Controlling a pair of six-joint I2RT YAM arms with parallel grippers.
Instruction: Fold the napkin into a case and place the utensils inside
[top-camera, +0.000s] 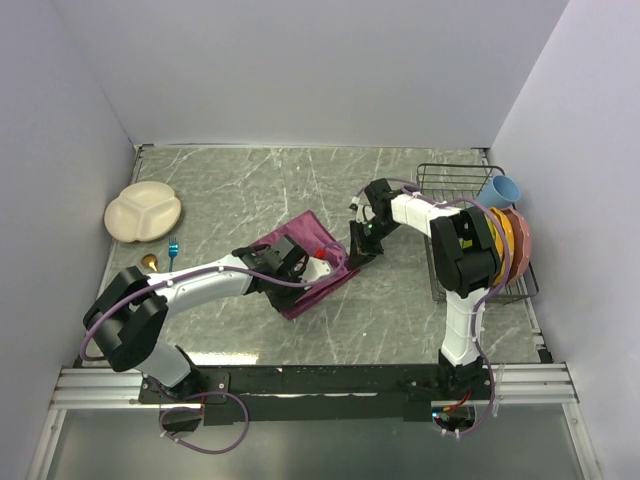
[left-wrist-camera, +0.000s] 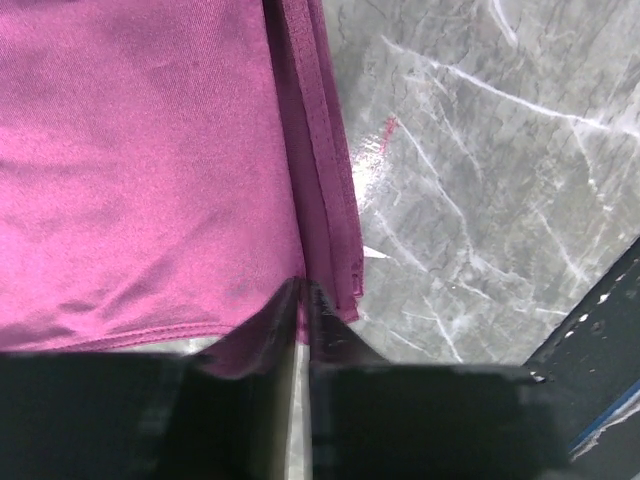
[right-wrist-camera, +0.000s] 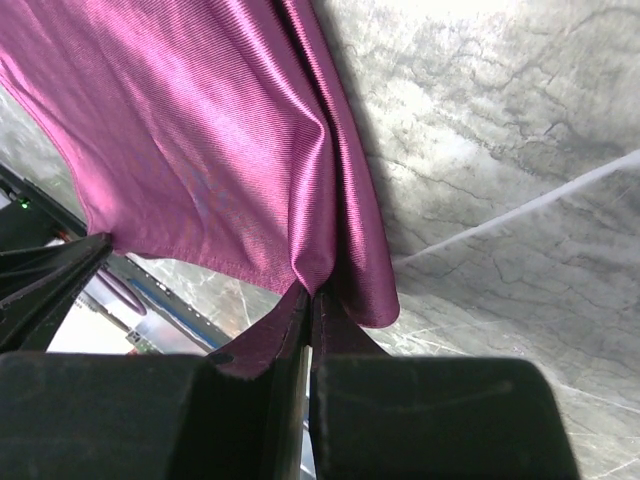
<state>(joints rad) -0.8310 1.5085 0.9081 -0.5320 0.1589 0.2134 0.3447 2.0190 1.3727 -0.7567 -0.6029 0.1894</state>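
The maroon napkin (top-camera: 306, 232) lies partly folded in the middle of the table, its right edge doubled over (left-wrist-camera: 150, 150). My left gripper (top-camera: 306, 266) sits over it and is shut on its near hem (left-wrist-camera: 303, 292). At the cloth's right corner, my right gripper (top-camera: 358, 252) is shut on a pinch of napkin (right-wrist-camera: 220, 130) and holds that part up off the table (right-wrist-camera: 313, 292). The utensils lie far left: a blue fork (top-camera: 173, 247) and a gold spoon (top-camera: 150, 262), just below the plate and partly hidden by my left arm.
A cream divided plate (top-camera: 143, 212) rests at the far left by the wall. At the right stands a wire dish rack (top-camera: 450, 175) holding a blue cup (top-camera: 500, 190) and stacked orange-pink plates (top-camera: 517, 245). Grey marble table (top-camera: 250, 180) spreads behind the napkin.
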